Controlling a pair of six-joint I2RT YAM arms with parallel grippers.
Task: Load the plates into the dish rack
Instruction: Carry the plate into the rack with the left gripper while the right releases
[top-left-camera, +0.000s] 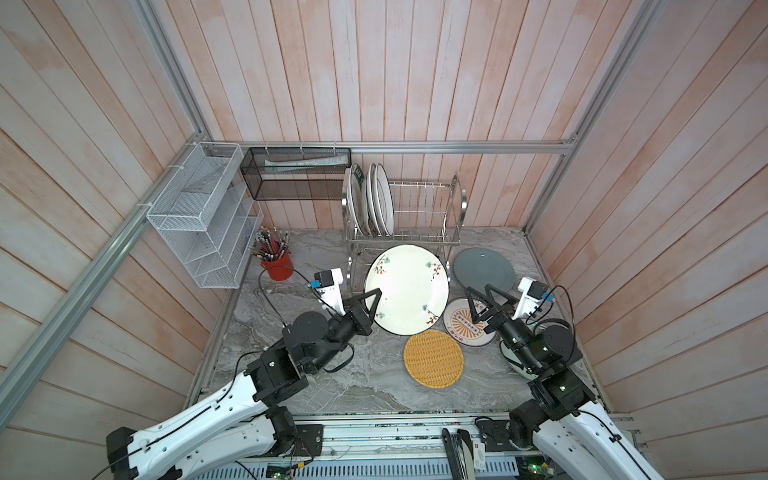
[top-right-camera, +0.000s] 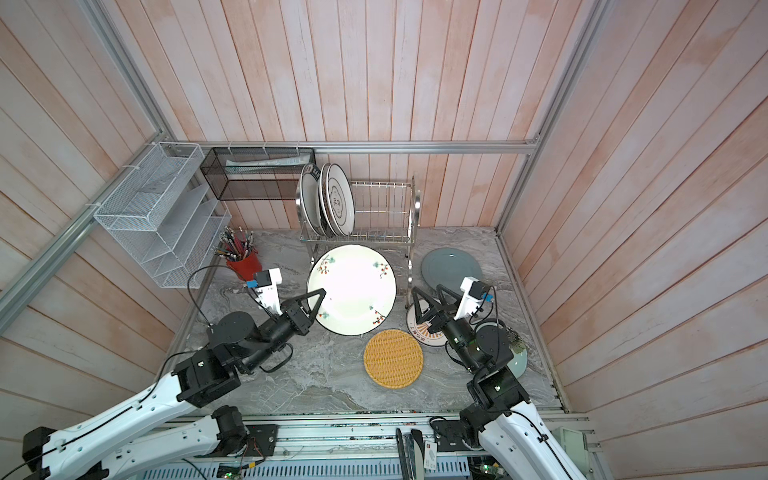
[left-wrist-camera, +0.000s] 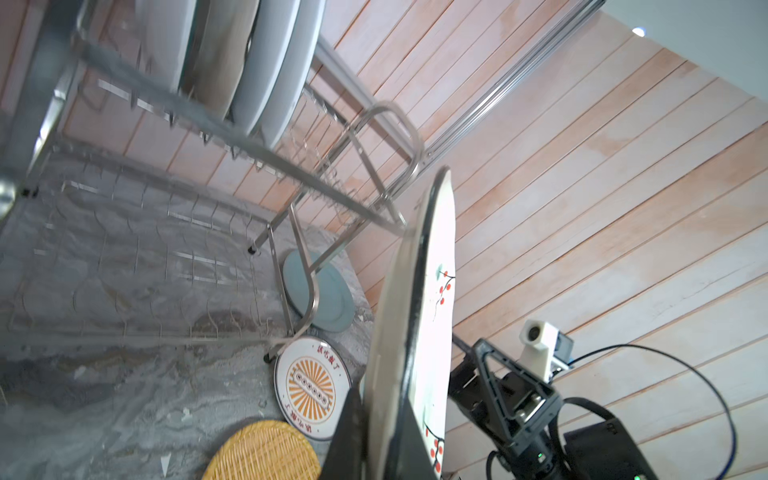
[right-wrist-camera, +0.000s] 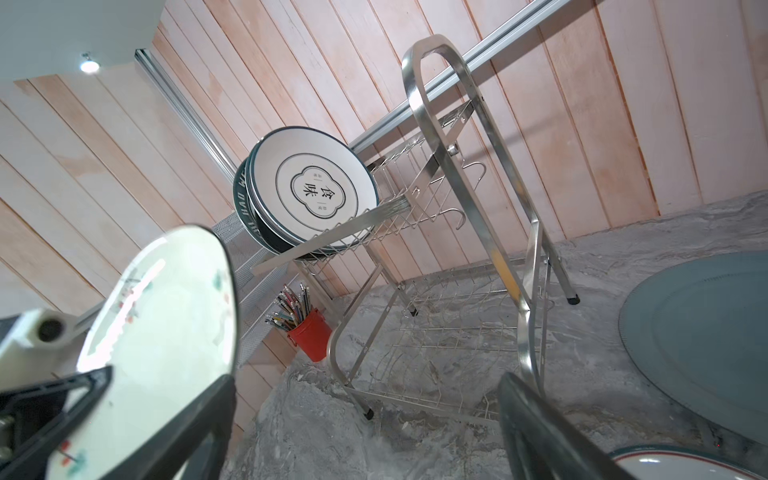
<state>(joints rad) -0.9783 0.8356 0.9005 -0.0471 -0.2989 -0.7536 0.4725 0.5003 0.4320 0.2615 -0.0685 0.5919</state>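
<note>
Cream round ceramic floral plate (top-left-camera: 409, 291): rim pinched by closed left gripper (top-left-camera: 374, 305), tilted; shiny steel wire dish rack (top-left-camera: 415, 239) beyond its fingertips. Right gripper (top-left-camera: 479, 293): spread wide, empty. Step: carrying. Next: probably edgewise alignment with free prongs.

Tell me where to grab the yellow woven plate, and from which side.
Probably its rim on the edge nearest the robot, coming from that side: the yellow woven plate lies flat, with open table there, while the sunburst plate crowds its far right. The open right gripper is free for it.
</note>
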